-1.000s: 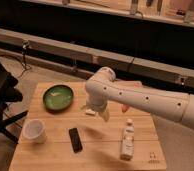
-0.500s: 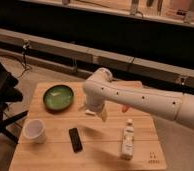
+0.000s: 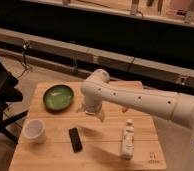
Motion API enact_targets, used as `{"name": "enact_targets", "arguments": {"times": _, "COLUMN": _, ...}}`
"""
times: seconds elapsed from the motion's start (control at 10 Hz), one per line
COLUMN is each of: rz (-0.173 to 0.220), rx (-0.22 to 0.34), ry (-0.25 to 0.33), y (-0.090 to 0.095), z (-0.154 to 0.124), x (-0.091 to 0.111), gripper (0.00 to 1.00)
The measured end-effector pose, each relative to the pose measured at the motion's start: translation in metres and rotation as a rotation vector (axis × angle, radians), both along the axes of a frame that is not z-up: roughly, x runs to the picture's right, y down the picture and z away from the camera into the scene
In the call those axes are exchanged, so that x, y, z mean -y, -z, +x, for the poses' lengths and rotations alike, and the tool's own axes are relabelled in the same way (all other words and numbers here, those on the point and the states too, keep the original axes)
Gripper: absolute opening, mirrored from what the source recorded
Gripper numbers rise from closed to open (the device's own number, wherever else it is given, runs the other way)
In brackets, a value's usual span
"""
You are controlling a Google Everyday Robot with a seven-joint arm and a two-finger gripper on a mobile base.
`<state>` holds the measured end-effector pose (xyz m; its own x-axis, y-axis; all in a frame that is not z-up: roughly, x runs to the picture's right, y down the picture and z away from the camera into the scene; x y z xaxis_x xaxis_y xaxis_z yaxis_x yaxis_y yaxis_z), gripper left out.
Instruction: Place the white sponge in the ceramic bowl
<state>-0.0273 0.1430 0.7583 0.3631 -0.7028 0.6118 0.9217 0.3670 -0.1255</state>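
Observation:
The ceramic bowl [image 3: 58, 96], green and glossy inside with a darker rim, sits at the back left of the wooden table [image 3: 50, 155]. My white arm reaches in from the right, and its gripper [image 3: 92, 111] hangs low over the table just right of the bowl, apart from its rim. The white sponge does not show on its own; the gripper and wrist hide whatever is under them.
A white cup [image 3: 34, 130] stands at the front left. A black flat device [image 3: 75, 139] lies in front of the gripper. A tall white bottle [image 3: 127, 139] stands at the front right. A small orange bit [image 3: 124, 108] lies behind the arm. A black chair [image 3: 0, 95] is on the left.
The arm and gripper have shifted a little to the left, closer to the bowl. The other objects have not moved.

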Motion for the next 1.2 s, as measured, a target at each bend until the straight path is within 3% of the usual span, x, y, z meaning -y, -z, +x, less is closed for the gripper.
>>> {"name": "enact_targets", "arguments": {"times": 0.1, "rz": 0.002, "rx": -0.001, "ry": 0.0, "y": 0.001, "z": 0.0, "x": 0.001, "gripper": 0.8}}
{"name": "enact_targets", "arguments": {"times": 0.6, "rz": 0.122, "rx": -0.008, "ry": -0.079, "y": -0.028, "z": 0.017, "x": 0.045, "gripper": 0.8}}
{"name": "enact_targets", "arguments": {"times": 0.9, "rz": 0.196, "rx": -0.057, "ry": -0.102, "y": -0.043, "z": 0.025, "x": 0.052, "gripper": 0.8}}
{"name": "enact_targets", "arguments": {"times": 1.1, "rz": 0.216, "rx": -0.086, "ry": -0.105, "y": -0.06, "z": 0.027, "x": 0.055, "gripper": 0.8}}
{"name": "enact_targets", "arguments": {"times": 1.2, "rz": 0.204, "rx": -0.099, "ry": -0.1, "y": -0.071, "z": 0.027, "x": 0.054, "gripper": 0.8}}
